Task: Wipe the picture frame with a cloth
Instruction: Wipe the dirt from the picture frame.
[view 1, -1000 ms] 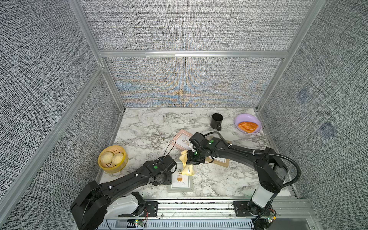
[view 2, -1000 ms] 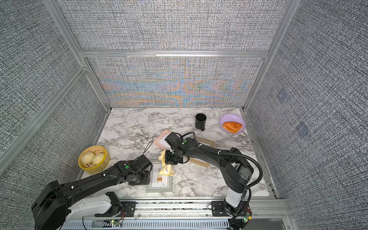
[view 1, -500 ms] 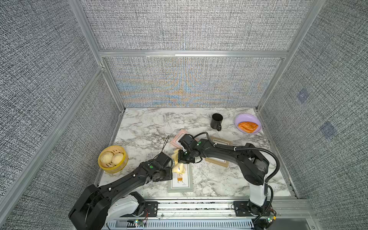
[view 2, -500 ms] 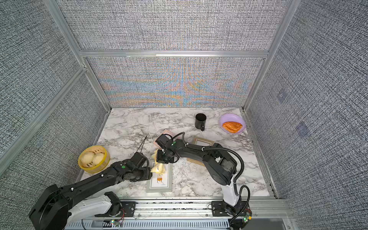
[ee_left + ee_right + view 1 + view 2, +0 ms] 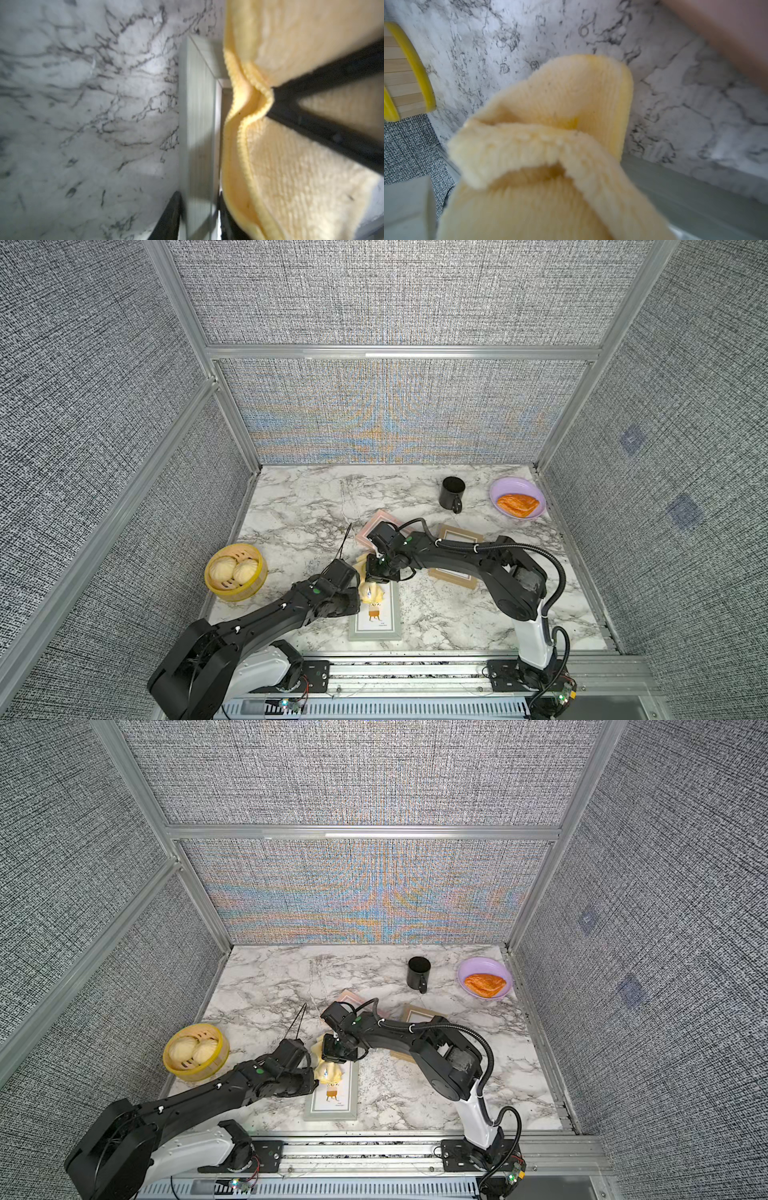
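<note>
right gripper [image 5: 375,577]: clamped on cloth [image 5: 376,593], over grey frame [image 5: 375,635]
left gripper [image 5: 198,199]: astride grey frame's edge, grip unclear
behind grey frame: pink frame [image 5: 371,526], wooden frame [image 5: 459,536]
left of it: basket [image 5: 235,595]

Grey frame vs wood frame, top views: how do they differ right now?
Colour: grey frame has a pale grey-green border, wood frame a tan one. Cover: the cloth sits over the grey frame's far end; the wood frame has none, only the right arm crossing above it. Pose: grey frame lies square to the marble table front edge, wood frame is skewed. Both lie flat on the table.
</note>
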Motion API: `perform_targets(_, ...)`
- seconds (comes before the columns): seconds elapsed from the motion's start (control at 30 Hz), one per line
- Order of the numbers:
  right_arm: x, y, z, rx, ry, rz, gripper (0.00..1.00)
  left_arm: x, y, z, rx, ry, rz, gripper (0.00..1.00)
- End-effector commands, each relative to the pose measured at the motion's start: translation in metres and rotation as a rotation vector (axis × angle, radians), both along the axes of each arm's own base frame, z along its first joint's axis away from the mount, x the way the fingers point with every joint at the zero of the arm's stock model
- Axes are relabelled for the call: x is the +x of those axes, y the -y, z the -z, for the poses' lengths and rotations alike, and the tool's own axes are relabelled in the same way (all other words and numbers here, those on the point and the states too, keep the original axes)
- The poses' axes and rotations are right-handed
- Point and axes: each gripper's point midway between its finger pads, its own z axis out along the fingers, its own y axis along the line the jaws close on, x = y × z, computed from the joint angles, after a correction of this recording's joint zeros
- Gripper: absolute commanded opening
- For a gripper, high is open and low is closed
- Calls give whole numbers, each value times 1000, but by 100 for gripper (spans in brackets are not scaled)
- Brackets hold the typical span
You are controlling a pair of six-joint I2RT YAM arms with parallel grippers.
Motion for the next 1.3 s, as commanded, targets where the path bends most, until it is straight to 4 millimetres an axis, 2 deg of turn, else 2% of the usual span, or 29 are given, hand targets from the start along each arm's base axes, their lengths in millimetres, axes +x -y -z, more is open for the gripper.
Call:
perform_targets(0.0,-2,1,17,-42,-15,-11,0,-22,-22,14,90,-90,-20,27)
perform_targets(0.07,-4,0,20,-55,-24,-23,0,-22,-23,16,100,-100,-19,24)
perform_targets(0.13,-5,9,23,-95,-27,-21,0,-23,-24,20,115,-115,-20,22)
perform_targets(0.23,-6,35,24,-172,-20,-2,0,-25,-25,24,123,-130,-22,20)
perform_targets(0.4,-8,89,19,-326,13,19,0,-28,-28,28,136,-143,-24,14)
perform_targets(0.53,-5,108,15,-367,32,16,0,-29,-29,29,145,-150,-20,12)
perform_targets(0.63,-2,97,15,-345,31,-10,0,-30,-29,30,154,-163,-11,10)
perform_targets(0.87,7,31,1,-225,75,-77,0,-33,-28,34,170,-190,15,5)
perform_targets(1.0,15,6,-1,-150,73,-60,0,-36,-30,36,187,-215,23,2)
perform_targets(1.13,21,9,3,-189,79,-62,0,-41,-35,37,211,-240,22,0)
perform_targets(1.27,23,47,6,-271,66,-21,0,-45,-45,39,266,-264,1,0)
